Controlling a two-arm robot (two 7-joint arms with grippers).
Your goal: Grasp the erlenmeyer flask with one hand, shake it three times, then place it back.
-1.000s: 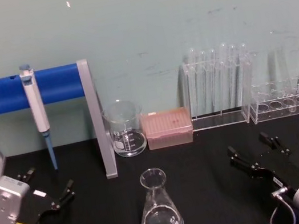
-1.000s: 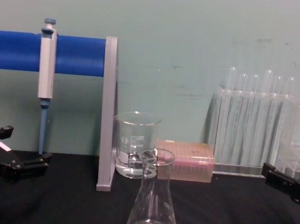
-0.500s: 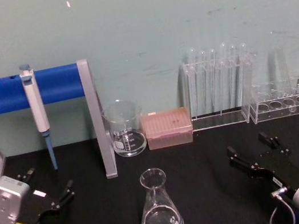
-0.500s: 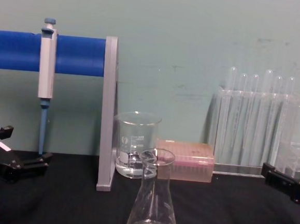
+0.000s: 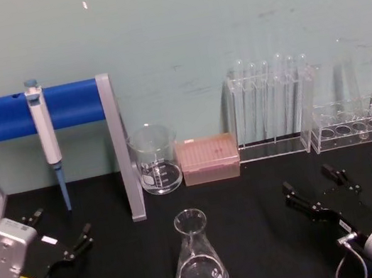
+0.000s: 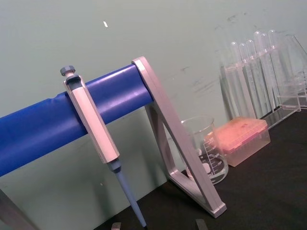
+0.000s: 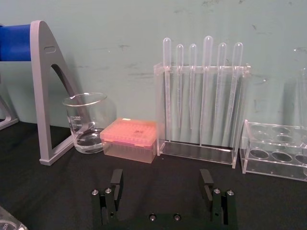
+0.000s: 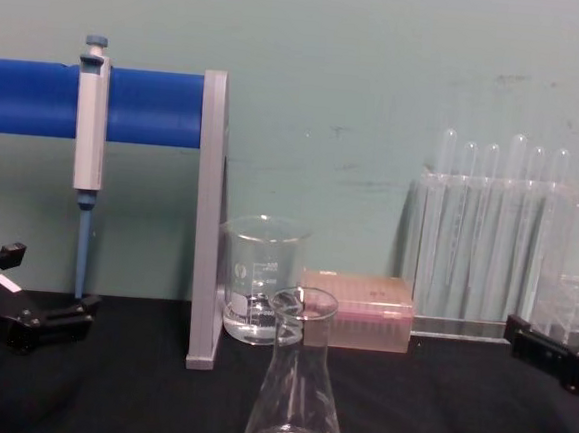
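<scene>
Chest view cuts off the erlenmeyer flask (image 8: pixel 295 377) at its base; standing upright on the black table (image 5: pixel 254 199), centre front, well apart from both grippers. Beaker (image 5: pixel 155 159) print too small to read, same for the white label on the left gripper (image 5: pixel 62 233). Six test tubes (image 7: pixel 201 86) in one rack. Left gripper fingers spread, empty. Right gripper (image 7: pixel 162 184) fingers wide apart, empty too.
</scene>
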